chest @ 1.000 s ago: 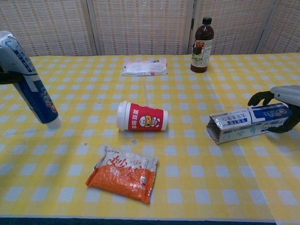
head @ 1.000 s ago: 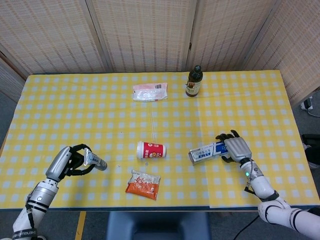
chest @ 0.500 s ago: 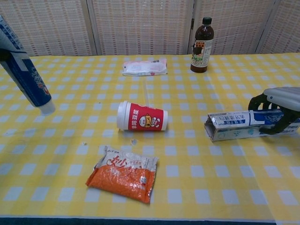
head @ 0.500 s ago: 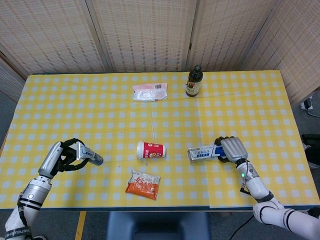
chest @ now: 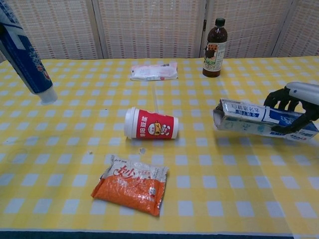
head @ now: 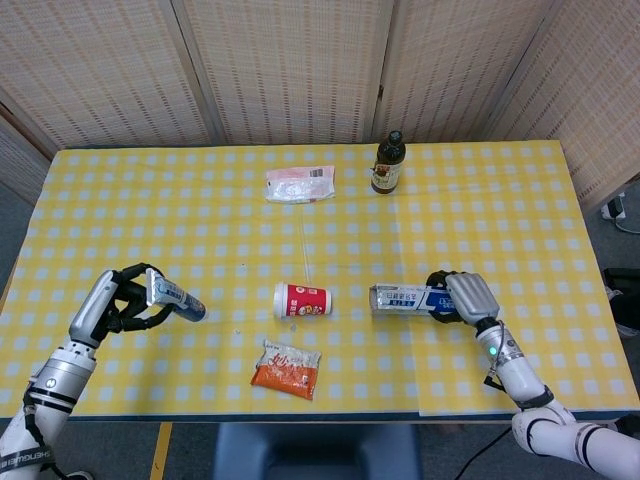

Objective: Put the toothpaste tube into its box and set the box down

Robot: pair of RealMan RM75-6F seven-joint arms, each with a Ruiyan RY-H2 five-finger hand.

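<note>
Compared with a moment earlier, the toothpaste box (chest: 259,123) has been lifted from the table (head: 480,200) by the right hand (head: 470,297), whose fingers are clenched around its far end; in the chest view the open mouth of the box is now seen raised and turned toward the left, where before it was lying on the cloth. The toothpaste tube (chest: 25,59) is grasped by the left hand (head: 125,300) and has been carried a little higher and further to the outer side, its cap end pointing down and inward toward the other hand. The two task things are well apart, with the red cup (head: 302,300) and the orange snack packet (head: 286,368) lying between the hands. From this it is judged that both pieces are now held in the air and ready to be brought together, but the insertion is not yet begun. The cap must next be aligned with the open mouth of the box.
</note>
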